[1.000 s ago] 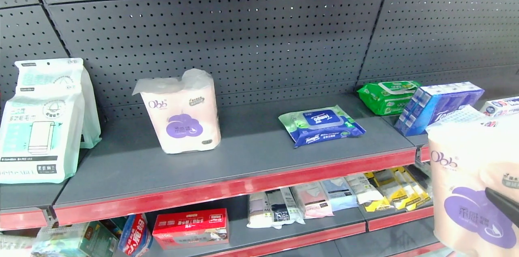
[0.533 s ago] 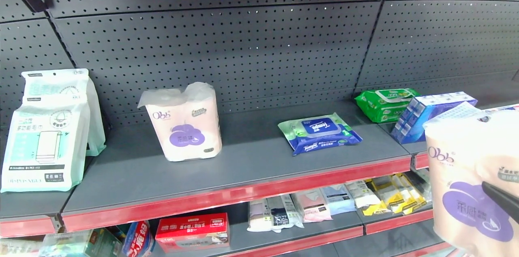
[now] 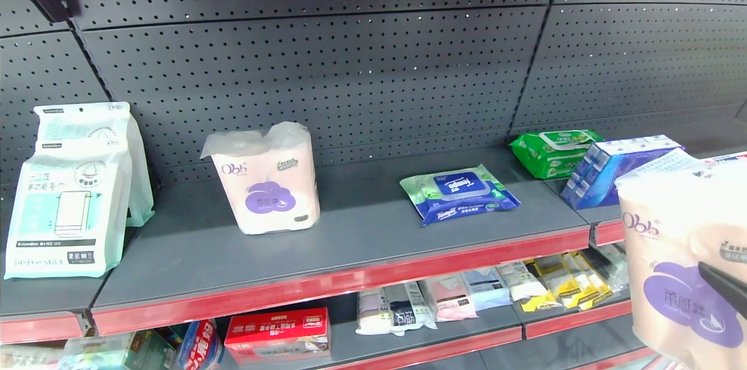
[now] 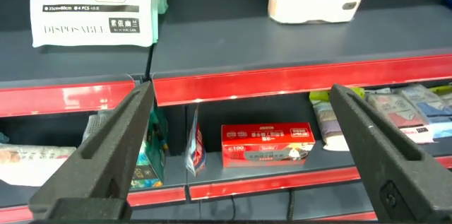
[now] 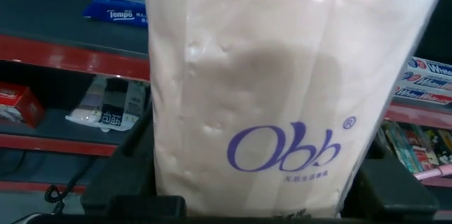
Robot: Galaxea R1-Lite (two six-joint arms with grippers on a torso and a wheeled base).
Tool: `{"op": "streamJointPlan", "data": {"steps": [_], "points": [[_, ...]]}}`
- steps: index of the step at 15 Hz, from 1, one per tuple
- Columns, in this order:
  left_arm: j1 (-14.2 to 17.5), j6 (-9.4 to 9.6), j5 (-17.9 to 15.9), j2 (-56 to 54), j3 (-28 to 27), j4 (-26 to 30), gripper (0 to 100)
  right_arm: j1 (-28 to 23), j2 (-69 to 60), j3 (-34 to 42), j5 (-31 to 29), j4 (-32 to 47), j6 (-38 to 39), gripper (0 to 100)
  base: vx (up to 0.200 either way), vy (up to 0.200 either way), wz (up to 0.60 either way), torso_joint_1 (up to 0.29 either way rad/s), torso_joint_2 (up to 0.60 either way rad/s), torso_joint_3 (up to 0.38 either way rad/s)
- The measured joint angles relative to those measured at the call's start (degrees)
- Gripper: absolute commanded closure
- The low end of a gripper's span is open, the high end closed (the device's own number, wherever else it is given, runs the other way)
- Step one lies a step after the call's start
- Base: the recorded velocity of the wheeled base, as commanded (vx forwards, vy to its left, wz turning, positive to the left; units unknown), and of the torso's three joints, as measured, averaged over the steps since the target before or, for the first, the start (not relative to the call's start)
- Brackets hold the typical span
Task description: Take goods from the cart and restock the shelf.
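Observation:
A pale pink toilet paper pack (image 3: 680,259) with a purple label hangs at the far right of the head view, in front of the shelf's red edge. My right gripper (image 3: 723,291) is shut on it; one dark finger crosses its label. In the right wrist view the pack (image 5: 261,90) sits between both fingers (image 5: 123,174). A matching pack (image 3: 265,180) stands upright on the grey shelf (image 3: 362,230). My left gripper (image 4: 241,91) is open and holds nothing, low in front of the shelf's red edge (image 4: 282,83).
White-green towel bags (image 3: 76,183) stand at the shelf's left. Blue wipes (image 3: 461,192) lie flat at the middle, with a green wipes pack (image 3: 554,151) and a blue tissue box (image 3: 618,168) to the right. Bare shelf lies between the standing pack and the wipes. A red box (image 3: 277,332) sits below.
The whole head picture has shifted downward, so the camera moved. The pack stays held at the right edge in my right gripper.

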Motion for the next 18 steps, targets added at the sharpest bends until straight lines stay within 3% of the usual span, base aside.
{"op": "streamJointPlan", "data": {"steps": [2,11,14,18], "points": [[0.0,0.00,0.0,0.0,0.0,0.0,0,-0.1,-0.1,0.1,0.0,0.0,0.0,100,0.000,0.000,0.60,0.000,0.00,0.002],[0.0,0.04,0.0,0.0,0.0,0.0,0,-1.3,-0.4,0.7,0.4,0.1,0.7,100,0.000,0.000,0.00,0.000,0.00,0.000],[-1.9,0.04,0.0,0.2,0.0,0.1,0,-1.4,-1.5,0.8,6.4,0.1,2.1,100,0.000,0.000,0.00,0.000,0.00,0.000],[-3.4,0.12,-0.3,0.0,0.0,0.0,0,-1.7,-2.9,-0.7,6.6,0.1,3.3,100,0.000,0.000,0.00,0.000,0.00,0.000]]}}
